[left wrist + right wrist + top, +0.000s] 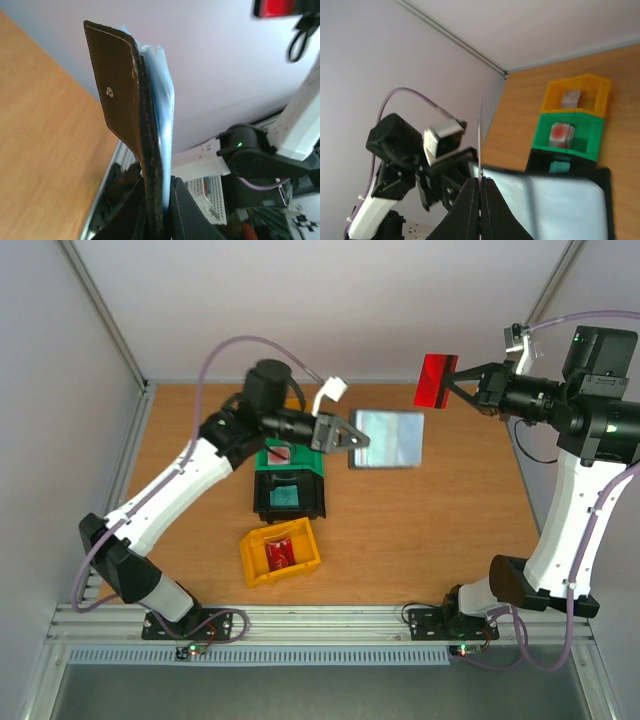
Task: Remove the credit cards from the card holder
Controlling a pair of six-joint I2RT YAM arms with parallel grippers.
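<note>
Clamping the open card holder (392, 440) in the left gripper (352, 440); pinching a red card (436, 379) in the right gripper (459, 381).

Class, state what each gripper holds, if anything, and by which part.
Left gripper: the open card holder, pinched at its side edge. Right gripper: a red credit card, pinched at one edge.

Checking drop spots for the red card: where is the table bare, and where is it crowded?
Bare table: the wide patch right of the black bin and yellow bin, nearer than the card holder, up to the right arm. Crowded: those bins plus the green bin beside the left arm.
</note>
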